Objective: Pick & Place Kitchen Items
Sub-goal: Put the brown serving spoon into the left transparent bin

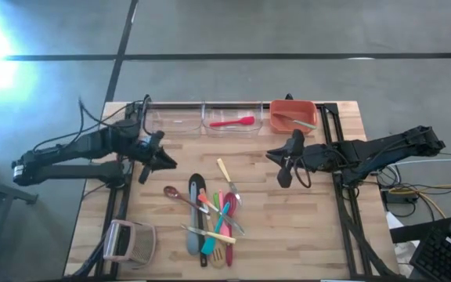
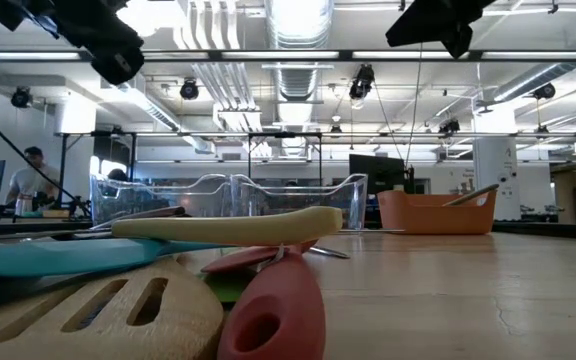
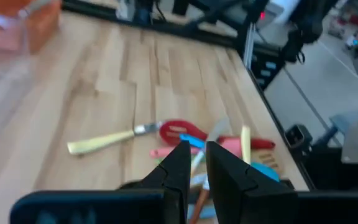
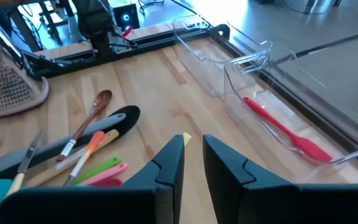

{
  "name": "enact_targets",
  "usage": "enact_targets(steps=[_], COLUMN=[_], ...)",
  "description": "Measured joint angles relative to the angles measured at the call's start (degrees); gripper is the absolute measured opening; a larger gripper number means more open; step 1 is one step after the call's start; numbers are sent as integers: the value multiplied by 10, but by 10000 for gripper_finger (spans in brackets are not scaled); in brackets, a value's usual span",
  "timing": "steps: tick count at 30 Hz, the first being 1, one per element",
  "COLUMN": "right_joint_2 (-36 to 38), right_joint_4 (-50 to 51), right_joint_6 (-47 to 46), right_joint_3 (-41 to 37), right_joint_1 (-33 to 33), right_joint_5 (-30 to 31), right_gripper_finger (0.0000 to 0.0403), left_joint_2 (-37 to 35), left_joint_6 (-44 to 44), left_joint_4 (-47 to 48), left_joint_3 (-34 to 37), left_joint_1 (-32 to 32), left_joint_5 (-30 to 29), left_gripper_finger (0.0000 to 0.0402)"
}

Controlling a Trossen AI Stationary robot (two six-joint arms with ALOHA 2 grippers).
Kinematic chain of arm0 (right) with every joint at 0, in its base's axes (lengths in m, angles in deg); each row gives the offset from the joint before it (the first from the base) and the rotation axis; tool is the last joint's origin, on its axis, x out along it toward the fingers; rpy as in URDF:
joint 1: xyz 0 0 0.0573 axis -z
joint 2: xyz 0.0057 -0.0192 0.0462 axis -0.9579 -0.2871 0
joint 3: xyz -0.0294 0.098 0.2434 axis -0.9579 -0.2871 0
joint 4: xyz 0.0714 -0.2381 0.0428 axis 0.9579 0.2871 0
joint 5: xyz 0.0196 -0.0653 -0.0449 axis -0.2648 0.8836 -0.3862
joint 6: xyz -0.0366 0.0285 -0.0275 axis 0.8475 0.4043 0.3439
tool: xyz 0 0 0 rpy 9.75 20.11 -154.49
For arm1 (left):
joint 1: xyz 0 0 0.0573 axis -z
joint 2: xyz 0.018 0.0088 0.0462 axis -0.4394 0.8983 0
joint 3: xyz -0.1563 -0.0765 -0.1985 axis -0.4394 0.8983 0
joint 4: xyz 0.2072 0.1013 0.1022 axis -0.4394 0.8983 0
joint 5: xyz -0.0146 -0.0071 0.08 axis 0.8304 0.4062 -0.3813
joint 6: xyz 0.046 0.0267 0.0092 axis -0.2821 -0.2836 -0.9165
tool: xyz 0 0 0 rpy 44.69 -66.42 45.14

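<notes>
Wooden butcher-block table — slim, long-handled utensils

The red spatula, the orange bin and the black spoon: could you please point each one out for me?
red spatula (image 1: 233, 121), high view, middle of its handle.
orange bin (image 1: 274, 117), high view, left wall.
black spoon (image 1: 196, 188), high view, its bowl.

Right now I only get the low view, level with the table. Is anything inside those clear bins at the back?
Observer: Yes. From above, a red spatula lies in the middle clear bin.
Operator: And the orange bin?
Observer: The orange bin holds one slim utensil, lying at a slant.
Operator: What are the dark shapes hanging overhead?
Observer: Those are the left gripper and the right gripper. They point toward each other across the table, on the bin side of the utensil pile.
</notes>
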Motion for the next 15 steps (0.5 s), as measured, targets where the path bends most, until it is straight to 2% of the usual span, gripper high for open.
enact_targets(steps=[7, 15], right_joint_2=[0, 0], right_joint_4=[-2, -2], right_joint_6=[8, 8], right_joint_3=[0, 0], right_joint_1=[0, 0], right_joint_5=[0, 0], right_gripper_finger=[52, 52], left_joint_2=[73, 141], left_joint_6=[-19, -22], left_joint_4=[49, 134], left_joint_3=[-25, -58], left_joint_1=[40, 76], left_joint_5=[-6, -56], left_gripper_finger=[66, 161])
